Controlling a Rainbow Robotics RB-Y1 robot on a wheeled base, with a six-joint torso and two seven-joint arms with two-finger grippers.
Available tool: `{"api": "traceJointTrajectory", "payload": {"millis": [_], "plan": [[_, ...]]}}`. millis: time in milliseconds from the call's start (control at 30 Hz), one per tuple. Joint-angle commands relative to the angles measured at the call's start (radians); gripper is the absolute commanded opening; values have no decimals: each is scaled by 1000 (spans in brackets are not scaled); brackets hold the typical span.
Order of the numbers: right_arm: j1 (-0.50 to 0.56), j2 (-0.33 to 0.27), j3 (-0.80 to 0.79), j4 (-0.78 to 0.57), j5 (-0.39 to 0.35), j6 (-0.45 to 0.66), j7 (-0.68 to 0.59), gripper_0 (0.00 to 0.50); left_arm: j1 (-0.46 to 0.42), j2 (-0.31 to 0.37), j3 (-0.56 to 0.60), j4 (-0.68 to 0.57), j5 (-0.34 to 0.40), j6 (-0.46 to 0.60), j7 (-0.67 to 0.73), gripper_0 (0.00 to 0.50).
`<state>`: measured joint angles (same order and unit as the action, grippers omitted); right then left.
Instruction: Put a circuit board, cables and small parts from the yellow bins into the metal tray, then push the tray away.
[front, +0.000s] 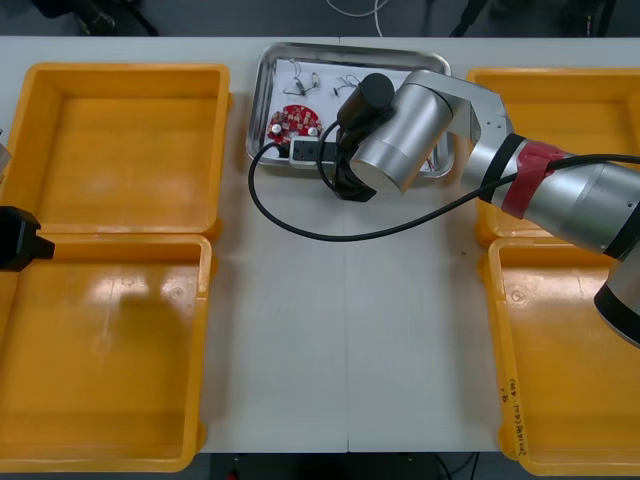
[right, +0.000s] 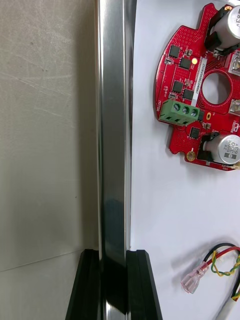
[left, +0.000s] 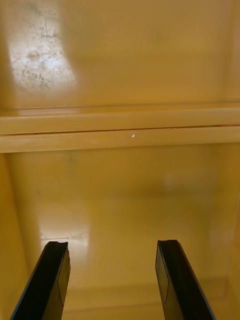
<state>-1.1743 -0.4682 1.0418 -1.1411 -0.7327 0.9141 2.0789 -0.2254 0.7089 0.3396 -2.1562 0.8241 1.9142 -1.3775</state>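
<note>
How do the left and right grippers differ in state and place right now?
The right gripper is shut on the near rim of the metal tray; the left gripper is open, holding nothing. The right gripper is at the tray, close to the circuit board; the left gripper hangs over the left-side yellow bins. Both have black fingers.

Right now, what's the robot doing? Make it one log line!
right gripper: shut on metal tray rim | left gripper: open over yellow bin | in tray: circuit board, red and yellow cable
</note>
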Motion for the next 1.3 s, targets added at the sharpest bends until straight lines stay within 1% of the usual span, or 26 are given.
{"api": "traceJointTrajectory", "payload": {"millis": [33,433,467,500,533,567,733,767,800,833,900,967,1000,1100,1200,1300], "plan": [[-34,20,-26,8,-14,-8,43,0,14,41,18,-28,-10,6,-89,500],[-34,20,-29,8,-13,-6,44,0,14,41,18,-28,-10,6,-89,500],[-34,20,-29,6,-13,-6,44,14,14,41,18,-28,-10,6,-89,500],[-34,20,-31,6,-14,-6,44,101,14,41,18,-28,-10,6,-89,500],[-34,20,-31,6,-13,-6,44,131,14,41,18,-28,-10,6,-89,500],[-34,19,-32,8,-14,-6,44,145,14,41,18,-28,-10,6,-89,500],[-34,20,-43,8,-14,-6,50,145,14,41,18,-28,-10,6,-89,500],[-36,20,-46,6,-14,-3,53,166,14,41,18,-28,-10,6,-89,500],[-37,20,-52,6,-16,6,55,222,14,41,18,-28,-10,6,-89,500],[-39,20,-54,8,-16,11,56,247,14,41,18,-28,-10,6,-89,500],[-48,20,-57,6,-19,32,61,357,14,41,18,-28,-10,6,-89,500],[-51,20,-66,6,-24,48,66,375,14,41,18,-28,-10,6,-89,500],[-53,20,-75,6,-27,55,69,396,14,41,18,-28,-10,6,-89,500],[-53,20,-91,6,-40,71,81,413,14,41,18,-28,-10,6,-89,500],[-54,20,-112,6,-54,100,90,451,14,41,18,-28,-10,6,-89,500],[-57,20,-134,-2,-63,134,101,457,14,41,18,-28,-10,6,-89,500]]}}
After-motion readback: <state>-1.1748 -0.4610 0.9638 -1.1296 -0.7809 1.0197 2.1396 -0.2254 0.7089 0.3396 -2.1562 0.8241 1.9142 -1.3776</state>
